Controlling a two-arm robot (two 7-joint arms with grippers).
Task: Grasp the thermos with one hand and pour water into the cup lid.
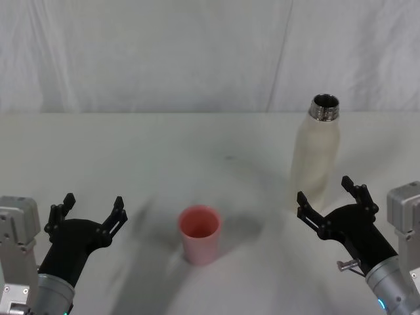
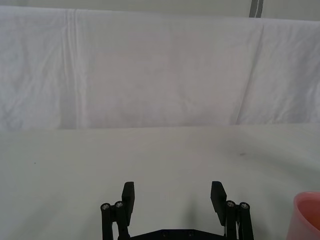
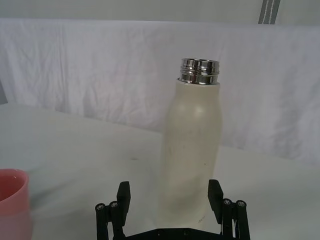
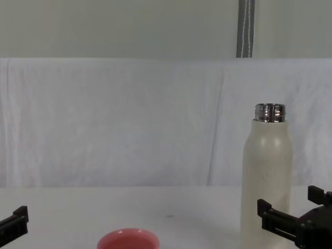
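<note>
The thermos (image 1: 317,154) stands upright on the right side of the white table (image 1: 131,157), toward the far half, its cap already off so the threaded steel neck (image 1: 325,107) is bare and open to the air. That makes sense for pouring: nothing needs unscrewing, only lifting and tipping. The cup lid (image 1: 199,233) sits mouth-up nearer the robot, a little left of centre and well apart from the thermos, so there is room to swing the bottle over without knocking it.

The right gripper (image 1: 331,205) hovers just in front of the thermos on its near side, fingers spread wide and aimed at the lower body. In the right wrist view the bottle (image 3: 191,150) lines up between the two fingers (image 3: 123,196), which stand clear of its sides (no contact that I can see). I would judge this the approach before the grasp, with a forward reach and a squeeze to come.

The left gripper (image 1: 88,210) rests at the near left, its fingers apart too and holding nothing, aimed at bare table left of the cup lid; it looks idle, in keeping with a one-handed job.

As for contents, the cup lid's inside looks plain pink and dry from above, though a thin film would be hard to spot. The thermos mouth is a dark hole from the head view, so whether there is water in it I cannot say.
</note>
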